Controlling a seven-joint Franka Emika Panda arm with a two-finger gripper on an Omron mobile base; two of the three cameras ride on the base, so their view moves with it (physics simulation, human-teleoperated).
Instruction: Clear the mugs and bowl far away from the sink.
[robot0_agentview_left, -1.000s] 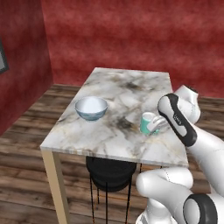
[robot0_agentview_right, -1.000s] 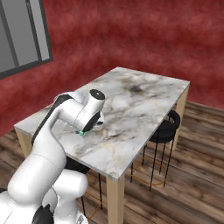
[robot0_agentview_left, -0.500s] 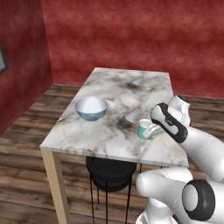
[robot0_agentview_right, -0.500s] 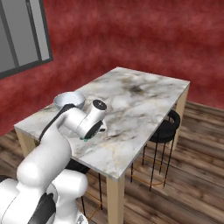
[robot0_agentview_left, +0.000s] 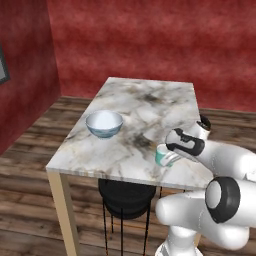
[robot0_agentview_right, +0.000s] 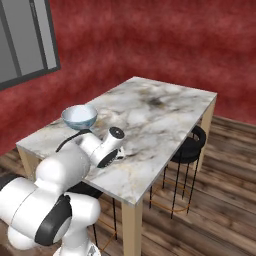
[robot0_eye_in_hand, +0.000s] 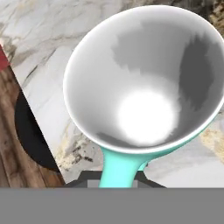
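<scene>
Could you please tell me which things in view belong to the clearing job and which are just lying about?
Job:
- teal mug, gripped by its handle in the end effector
- bowl, on the table

Just about:
- black stool under the table
- another black stool at the table's side

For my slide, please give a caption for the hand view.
Gripper shut on teal mug handle, above the marble table.

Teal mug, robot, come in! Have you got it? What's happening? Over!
Fingers shut on teal mug handle. Mug over near edge of marble table. Bowl sits apart on table. Nothing in the way.
</scene>
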